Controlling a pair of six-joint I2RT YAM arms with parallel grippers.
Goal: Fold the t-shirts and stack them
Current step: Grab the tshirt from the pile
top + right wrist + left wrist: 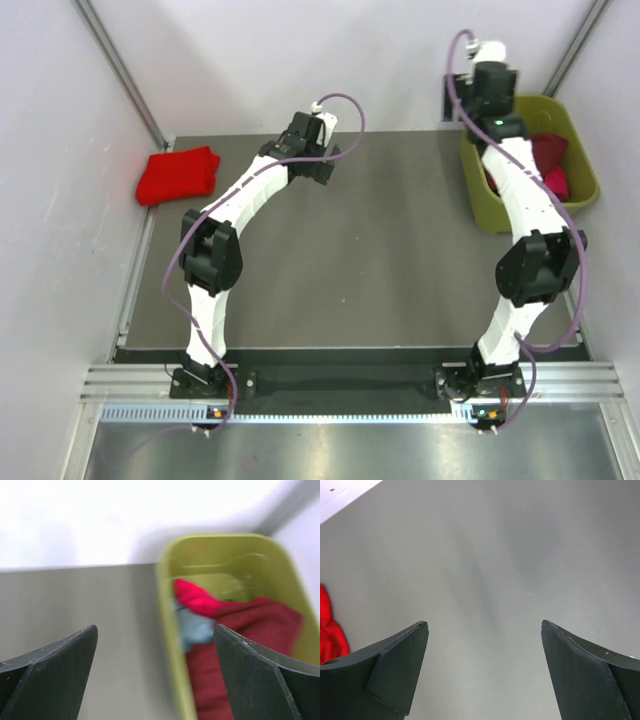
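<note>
both hands gape empty: left hand [484, 623] over the grey surface [400, 250], right hand [155, 630] near the olive-green plastic tub [220, 542] at two o'clock. the folded bright red t-shirt [178, 175] lies at ten o'clock. a dip could clip its rim or snag the dark maroon t-shirt [240, 625] and the light blue t-shirt [195, 627] together. the tub's contents are blurred and partly hidden by the arm.

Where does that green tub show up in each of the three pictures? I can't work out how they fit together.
Top view: the tub sits at the far right edge of the table, partly behind the right arm.
Left wrist: not in it.
Right wrist: the tub fills the right half, with a maroon shirt inside.
Shared landmark: the gray table, seen in all three views.
</note>
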